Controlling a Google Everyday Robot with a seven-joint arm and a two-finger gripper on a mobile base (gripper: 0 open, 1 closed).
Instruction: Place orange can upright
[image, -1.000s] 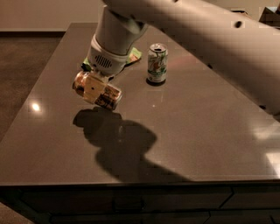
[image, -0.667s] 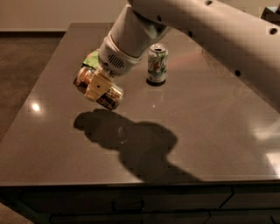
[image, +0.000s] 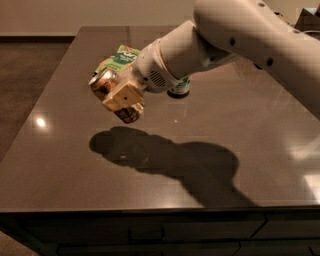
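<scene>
My gripper (image: 120, 97) is shut on the orange can (image: 104, 82), holding it tilted in the air above the left part of the dark table (image: 75, 170). The can's silver top end points up and to the left; its lower end shows below the tan finger pad (image: 121, 95). The can's shadow falls on the table below. My white arm (image: 240, 35) reaches in from the upper right.
A white-and-green can (image: 181, 87) stands upright behind my arm, mostly hidden. A green snack bag (image: 119, 57) lies at the back, behind the gripper. The table's front edge runs along the bottom, with drawers beneath.
The arm has swung over and lowered toward a more sideways reach. The held can stays in the air at about the same place, and the white-and-green can is now mostly covered by the arm.
</scene>
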